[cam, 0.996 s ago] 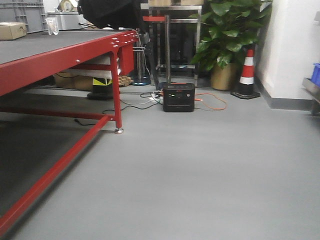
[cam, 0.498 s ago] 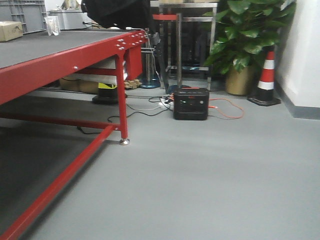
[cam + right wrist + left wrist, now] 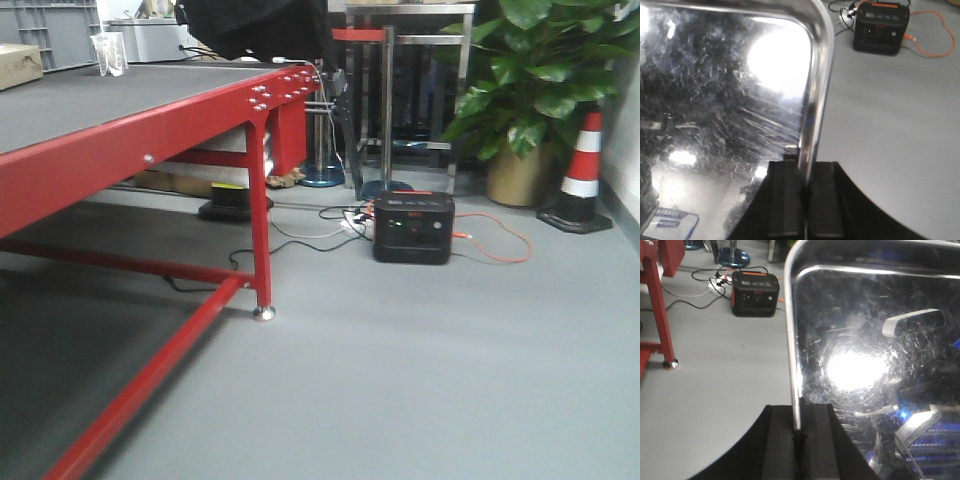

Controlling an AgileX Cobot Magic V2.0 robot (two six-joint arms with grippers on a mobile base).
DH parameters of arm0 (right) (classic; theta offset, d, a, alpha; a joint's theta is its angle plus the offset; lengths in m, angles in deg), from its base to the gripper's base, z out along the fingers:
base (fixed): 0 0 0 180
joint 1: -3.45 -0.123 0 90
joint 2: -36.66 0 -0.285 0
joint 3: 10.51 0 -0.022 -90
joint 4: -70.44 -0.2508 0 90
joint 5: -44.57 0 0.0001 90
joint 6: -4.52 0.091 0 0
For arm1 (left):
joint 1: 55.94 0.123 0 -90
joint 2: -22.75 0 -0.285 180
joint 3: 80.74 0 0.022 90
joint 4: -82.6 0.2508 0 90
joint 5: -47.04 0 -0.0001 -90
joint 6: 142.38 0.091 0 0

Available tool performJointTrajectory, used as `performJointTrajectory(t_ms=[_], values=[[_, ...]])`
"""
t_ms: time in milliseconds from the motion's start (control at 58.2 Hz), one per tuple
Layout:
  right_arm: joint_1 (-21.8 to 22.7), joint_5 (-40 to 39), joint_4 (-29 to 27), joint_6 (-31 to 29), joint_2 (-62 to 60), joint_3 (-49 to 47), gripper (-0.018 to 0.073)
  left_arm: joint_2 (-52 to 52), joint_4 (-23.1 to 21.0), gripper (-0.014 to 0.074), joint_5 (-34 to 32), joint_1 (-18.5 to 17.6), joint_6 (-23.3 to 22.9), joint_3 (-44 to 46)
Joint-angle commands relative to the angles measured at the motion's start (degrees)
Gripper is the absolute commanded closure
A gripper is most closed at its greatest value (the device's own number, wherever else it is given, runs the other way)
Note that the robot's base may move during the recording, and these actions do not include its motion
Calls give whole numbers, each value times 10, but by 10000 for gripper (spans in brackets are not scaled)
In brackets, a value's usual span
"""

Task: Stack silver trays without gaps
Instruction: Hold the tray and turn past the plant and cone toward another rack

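Observation:
A shiny silver tray [image 3: 870, 365] fills the right of the left wrist view, held above the grey floor. My left gripper [image 3: 798, 432] is shut on its left rim [image 3: 792, 340]. In the right wrist view the same kind of scratched silver tray [image 3: 725, 100] fills the left, and my right gripper [image 3: 805, 192] is shut on its right rim [image 3: 815, 100]. Neither the tray nor any gripper shows in the front-facing view.
A red-framed table [image 3: 150, 130] stands at the left with its leg [image 3: 262, 250] on the floor. A black power station [image 3: 413, 228] with an orange cable [image 3: 500, 240] sits ahead. Behind are a potted plant [image 3: 530, 90], a traffic cone [image 3: 580, 175] and a metal rack [image 3: 400, 90].
The front-facing view has shifted: the table, power station, plant and cone have all slid to the right and grown larger.

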Motion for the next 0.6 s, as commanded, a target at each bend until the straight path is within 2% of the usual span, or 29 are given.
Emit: performJointTrajectory(t_ms=[0, 275, 584], values=[[-4, -35, -13, -10, -5, -5, 640, -6, -15, 617, -28, -2, 4, 3], [-4, -70, -13, -10, -5, -5, 640, -6, -15, 617, -28, -2, 4, 3], [-4, -71, -13, -10, -5, -5, 640, -6, -16, 617, -29, -2, 4, 3]])
